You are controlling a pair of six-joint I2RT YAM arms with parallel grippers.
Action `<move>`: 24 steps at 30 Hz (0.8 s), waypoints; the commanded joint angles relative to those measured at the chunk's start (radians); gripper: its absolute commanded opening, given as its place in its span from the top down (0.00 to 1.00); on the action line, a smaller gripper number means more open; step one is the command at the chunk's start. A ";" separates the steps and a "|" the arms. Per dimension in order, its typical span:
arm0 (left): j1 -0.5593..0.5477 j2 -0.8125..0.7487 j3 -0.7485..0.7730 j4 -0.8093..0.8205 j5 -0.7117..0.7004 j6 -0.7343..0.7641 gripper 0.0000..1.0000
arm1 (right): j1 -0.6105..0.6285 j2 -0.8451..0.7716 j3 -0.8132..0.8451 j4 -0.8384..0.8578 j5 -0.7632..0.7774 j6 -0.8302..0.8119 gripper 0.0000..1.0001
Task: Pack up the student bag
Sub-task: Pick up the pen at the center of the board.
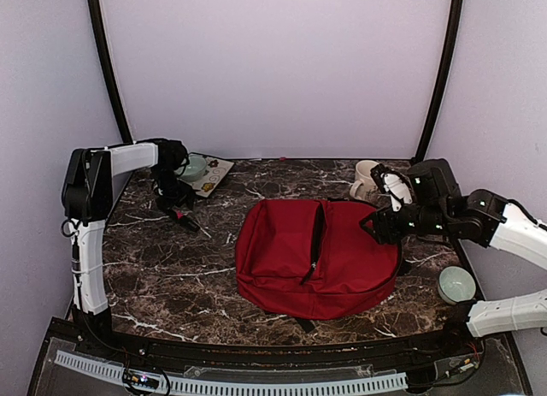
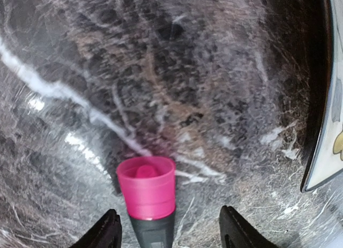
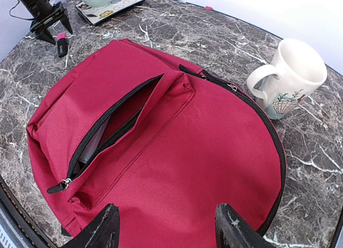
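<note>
Worktop [image 1: 171, 268], dark marble, carries everything. Student bag [image 1: 316, 259] lies flat at its centre, main zip shut. Its front pocket [image 3: 112, 125] is unzipped and gaping, likely so items can go in. Something pale sits inside the pocket; can't identify it.

Right pincer [image 3: 166, 226] hangs over the bag's right part, jaws apart, nothing between them. Probably parked there to steady or lift the pocket lip, but that's a guess.

Left pincer [image 2: 169, 218] is far left, well apart from the bag, low over the worktop. Its jaws are open and straddle the dark body of a marker, no contact seen, so it's lined up for a pick.

White mug [image 3: 286, 76] stands upright just beside the bag's far right edge. Patterned tray [image 1: 218, 175] sits in the far left corner with a teal bowl [image 1: 195, 166] on it. Second bowl [image 1: 455, 284] stands near the right edge.

Pink-capped marker [image 2: 147, 192] lies flat beside the tray, cap pointing away from the wrist. Likely the next item to pack.
</note>
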 commanded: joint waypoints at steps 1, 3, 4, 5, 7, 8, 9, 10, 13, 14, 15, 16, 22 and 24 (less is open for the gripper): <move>0.009 0.024 0.043 -0.070 -0.035 0.026 0.42 | -0.006 0.024 0.030 0.052 -0.009 -0.047 0.39; 0.011 0.030 0.043 -0.071 -0.038 0.027 0.46 | -0.007 0.037 0.038 0.053 -0.018 -0.051 0.38; 0.011 0.034 0.044 -0.074 -0.039 0.028 0.49 | -0.007 0.043 0.041 0.051 -0.022 -0.054 0.38; 0.012 0.038 0.045 -0.077 -0.040 0.028 0.52 | -0.007 0.047 0.045 0.050 -0.023 -0.057 0.38; 0.012 0.045 0.047 -0.084 -0.038 0.029 0.57 | -0.007 0.050 0.046 0.046 -0.022 -0.065 0.38; 0.011 0.049 0.048 -0.089 -0.036 0.029 0.58 | -0.008 0.051 0.044 0.046 -0.022 -0.069 0.38; 0.011 0.051 0.051 -0.094 -0.035 0.028 0.58 | -0.008 0.051 0.045 0.046 -0.025 -0.072 0.38; 0.012 0.052 0.049 -0.099 -0.036 0.028 0.58 | -0.007 0.050 0.043 0.046 -0.025 -0.074 0.38; 0.012 0.052 0.047 -0.107 -0.036 0.034 0.68 | -0.007 0.053 0.045 0.048 -0.029 -0.078 0.38; 0.011 0.051 0.048 -0.108 -0.034 0.038 0.74 | -0.007 0.055 0.048 0.047 -0.030 -0.078 0.38; 0.012 0.051 0.049 -0.108 -0.029 0.045 0.81 | -0.007 0.056 0.051 0.047 -0.031 -0.078 0.38; 0.012 0.050 0.051 -0.105 -0.022 0.054 0.87 | -0.007 0.059 0.054 0.048 -0.032 -0.078 0.38; 0.006 -0.047 -0.030 -0.017 0.006 0.059 1.00 | -0.008 0.066 0.072 0.049 -0.063 -0.068 0.37; 0.005 -0.109 -0.092 0.024 0.010 0.044 1.00 | -0.007 0.063 0.065 0.052 -0.077 -0.058 0.37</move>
